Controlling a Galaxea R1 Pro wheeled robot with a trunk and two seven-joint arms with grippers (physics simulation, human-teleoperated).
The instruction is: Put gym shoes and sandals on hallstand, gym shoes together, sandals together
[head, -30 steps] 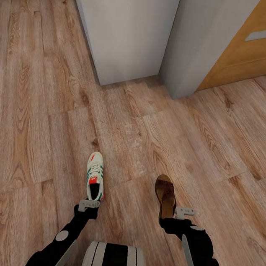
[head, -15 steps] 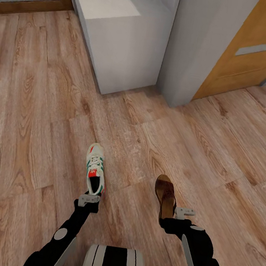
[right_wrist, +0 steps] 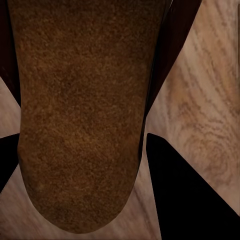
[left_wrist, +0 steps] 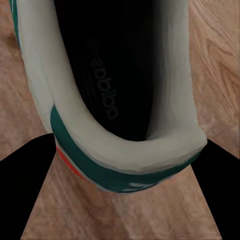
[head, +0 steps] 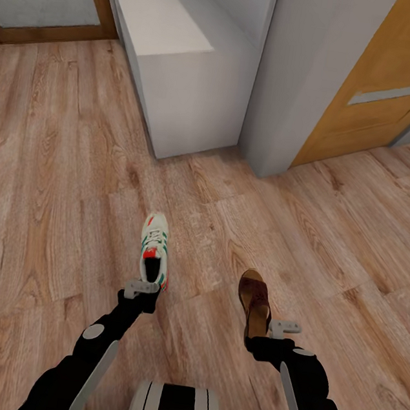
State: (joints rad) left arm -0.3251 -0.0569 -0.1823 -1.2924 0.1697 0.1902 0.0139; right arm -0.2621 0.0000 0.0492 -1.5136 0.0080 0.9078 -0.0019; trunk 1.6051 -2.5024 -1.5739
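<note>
One white gym shoe (head: 154, 249) with green stripes and red accents points away from me, its heel held in my left gripper (head: 142, 287), which is shut on it. In the left wrist view the shoe's heel collar (left_wrist: 125, 145) sits between the dark fingers (left_wrist: 25, 170). A brown sandal (head: 255, 300) with a tan footbed is held by its heel in my right gripper (head: 281, 327). The right wrist view has the sandal's footbed (right_wrist: 75, 100) close up between the fingers (right_wrist: 190, 195). Both hang over the wood-plank corridor floor (head: 52, 177). The other shoe and sandal are out of view.
A light grey low bench unit (head: 194, 99) with a pale top stands ahead, against a grey wall corner (head: 294, 80). I cannot tell from here whether it is the hallstand. A wooden door (head: 392, 81) is at the right, a glazed door (head: 45, 0) at the far left.
The whole view has shifted, so the camera has moved and more of the grey unit and doors show. My left arm has reached forward with the gym shoe. The right arm and sandal stay put.
</note>
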